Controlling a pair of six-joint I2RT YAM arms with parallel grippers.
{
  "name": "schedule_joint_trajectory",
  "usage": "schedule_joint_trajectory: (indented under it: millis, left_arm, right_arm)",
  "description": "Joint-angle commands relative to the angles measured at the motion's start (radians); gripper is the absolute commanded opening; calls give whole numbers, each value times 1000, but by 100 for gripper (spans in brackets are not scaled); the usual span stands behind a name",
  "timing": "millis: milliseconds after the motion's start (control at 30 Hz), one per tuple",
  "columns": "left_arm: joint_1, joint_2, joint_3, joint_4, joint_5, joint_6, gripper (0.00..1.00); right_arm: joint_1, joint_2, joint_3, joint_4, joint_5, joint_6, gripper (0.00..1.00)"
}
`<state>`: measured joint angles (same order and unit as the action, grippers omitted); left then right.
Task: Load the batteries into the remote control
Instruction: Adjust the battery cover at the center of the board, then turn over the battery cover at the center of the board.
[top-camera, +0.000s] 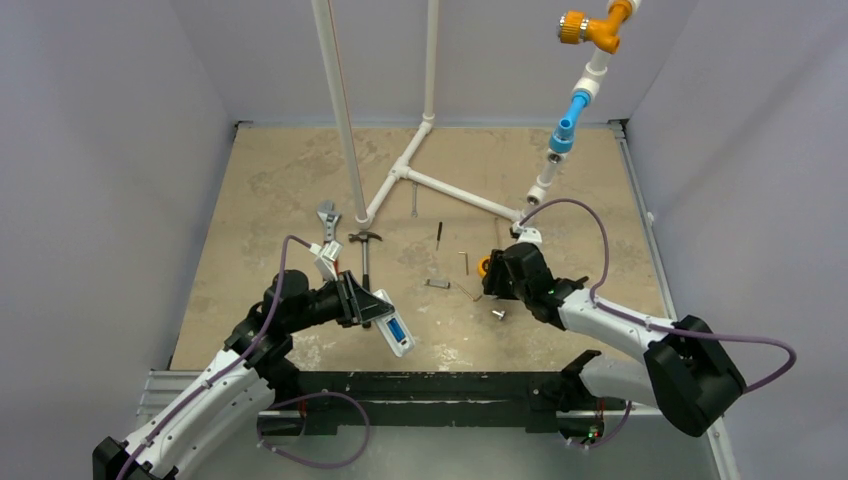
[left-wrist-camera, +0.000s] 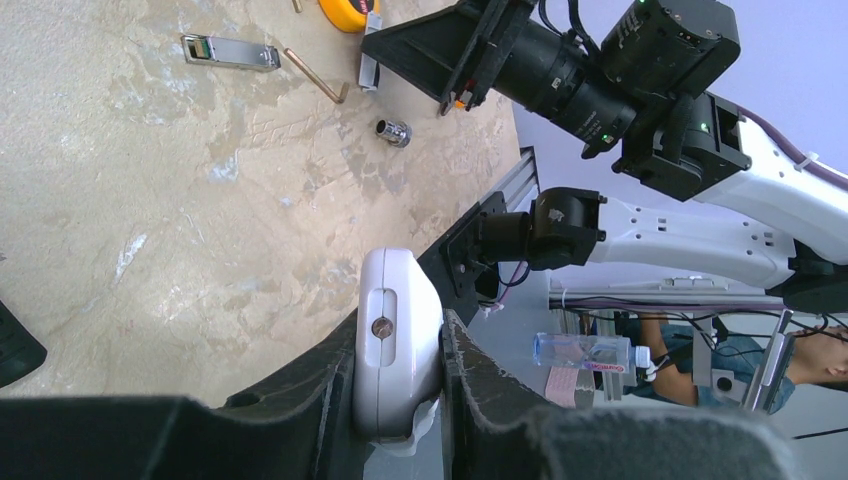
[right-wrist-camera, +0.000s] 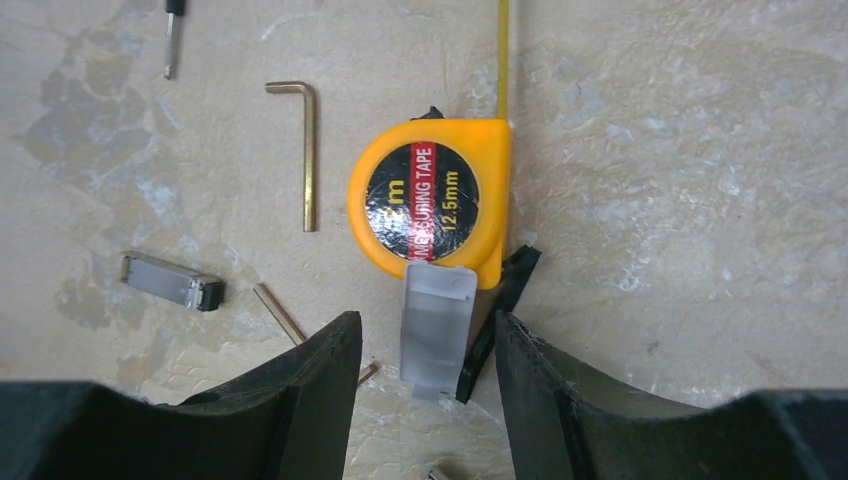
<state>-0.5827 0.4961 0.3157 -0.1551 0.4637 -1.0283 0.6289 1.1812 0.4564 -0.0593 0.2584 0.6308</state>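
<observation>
White remote control (left-wrist-camera: 398, 300): clamped end-on between the fingers of the left gripper (left-wrist-camera: 398, 338). Yellow tape measure (right-wrist-camera: 430, 195): just past the tips of the right gripper (right-wrist-camera: 425, 335), whose fingers stand apart. Small grey-white cover (right-wrist-camera: 436, 340): between those fingers, touching neither, against the tape measure.

My worktop (top-camera: 270, 190) is a mottled tan, stone-like slab, evenly lit, boxed in by plain pale grey walls (top-camera: 100, 150) on three sides — a white pipe frame (top-camera: 440, 186) stands at its far end, and a black rail (top-camera: 420, 385) edges the near side.
</observation>
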Motion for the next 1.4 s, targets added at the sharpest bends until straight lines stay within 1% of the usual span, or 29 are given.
schedule_joint_trajectory:
  millis: [0,233,400,500,667,1367]
  left_arm:
    - [6,-10,18,20,1,10,0]
    - [6,-8,31,6,3,17,0]
    - [6,-2,45,-7,5,28,0]
    - [6,1,47,-9,5,28,0]
    - [5,9,49,1,9,26,0]
    - [6,3,40,-3,3,25,0]
  right_arm:
    - [-63,-40,-32,152,-182,-72,51]
    - [-141,-69,-72,173,-254,-76,50]
    - [-185,-85,-98,190,-327,-68,46]
    - [-199,-93,-114,200,-344,-63,41]
    - [-204,-80,-120,200,-353,-62,37]
    - [-206,3,-114,233,-360,-63,33]
